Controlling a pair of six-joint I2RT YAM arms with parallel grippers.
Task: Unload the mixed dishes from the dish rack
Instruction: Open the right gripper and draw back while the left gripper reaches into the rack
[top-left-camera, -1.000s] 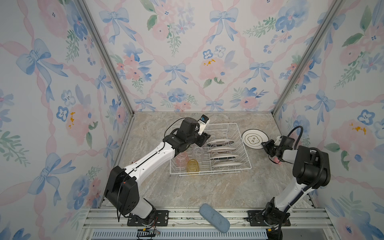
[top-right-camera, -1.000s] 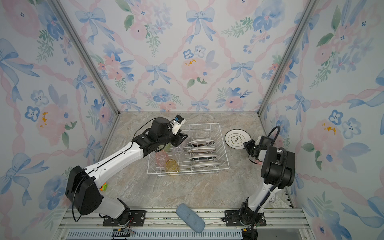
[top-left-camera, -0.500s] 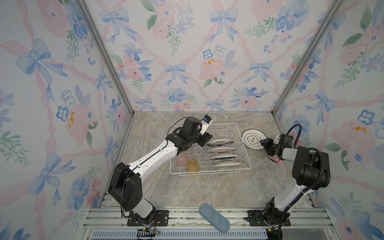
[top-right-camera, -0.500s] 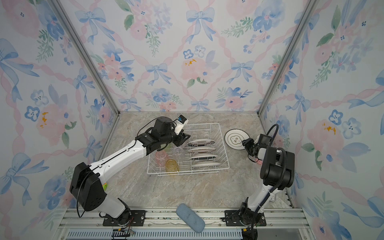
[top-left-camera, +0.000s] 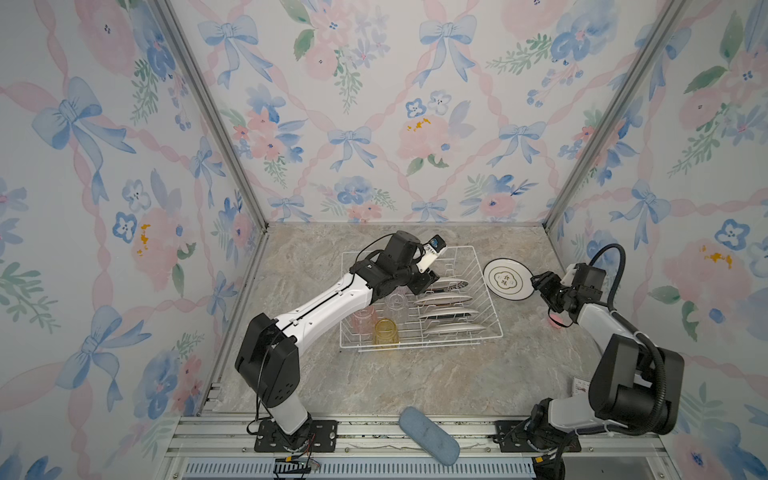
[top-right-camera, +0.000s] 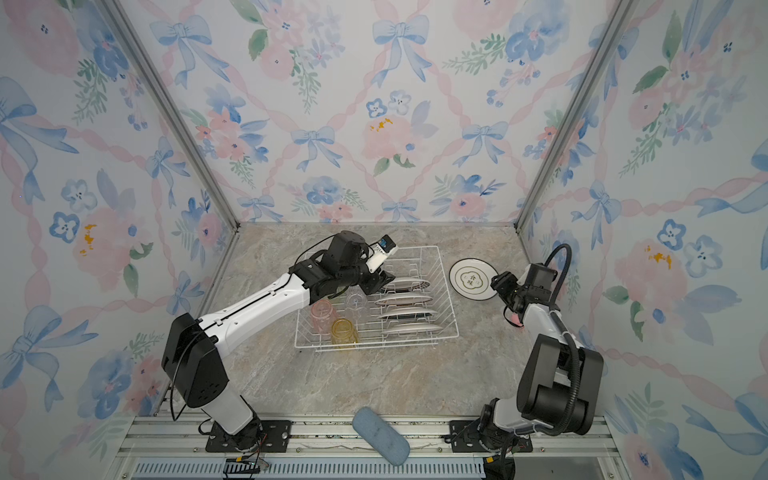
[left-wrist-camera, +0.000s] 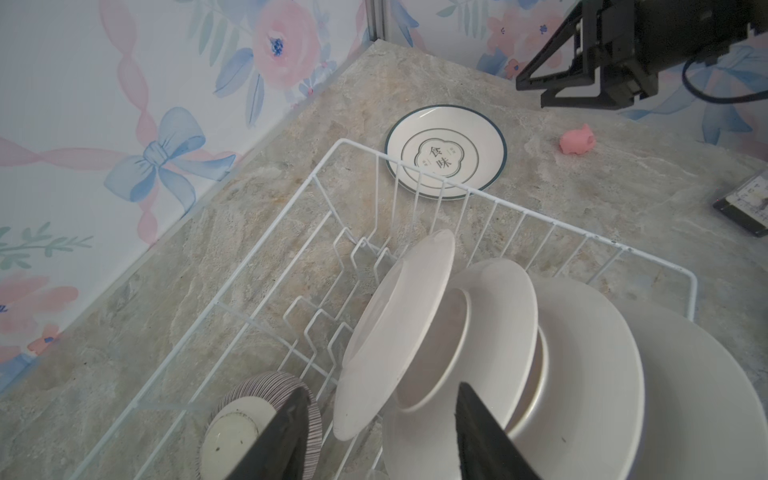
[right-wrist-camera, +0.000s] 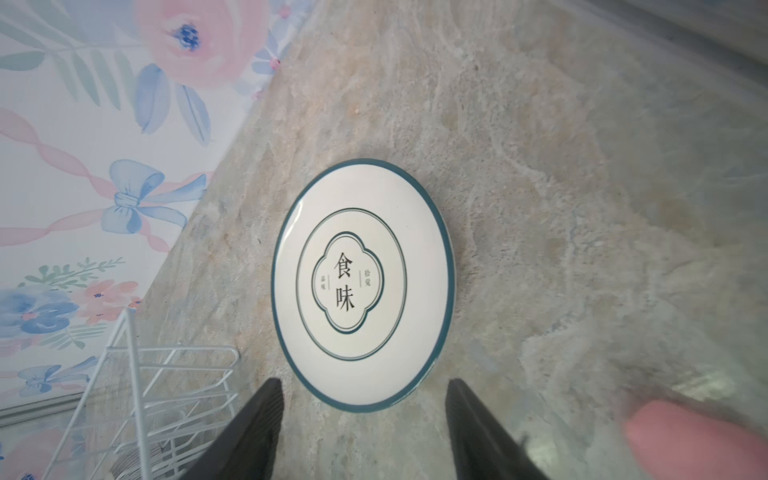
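The white wire dish rack (top-left-camera: 419, 343) stands mid-table in both top views. Several white plates (top-left-camera: 444, 299) stand on edge in its prongs. Pink (top-left-camera: 363, 318), yellow (top-left-camera: 385, 330) and clear (top-left-camera: 395, 299) tumblers fill its left half. My left gripper (left-wrist-camera: 382, 390) hovers open above the rack. One finger is over the striped bowl (left-wrist-camera: 257, 411), the other over the second plate, and the first plate's (left-wrist-camera: 395, 316) lower edge lies between them, untouched. A printed dark-rimmed plate (right-wrist-camera: 361, 282) lies flat on the table right of the rack. My right gripper (right-wrist-camera: 363, 380) is open just beside it, not touching.
A small pink toy (top-left-camera: 555, 320) lies by the right arm's wrist. A blue oblong pad (top-left-camera: 428, 434) rests on the front rail. A small white square object sits near the right wall. Flowered walls close in three sides.
My right gripper has opened and let go of the printed plate, which now lies on the table. My left gripper has shifted slightly right toward the standing plates.
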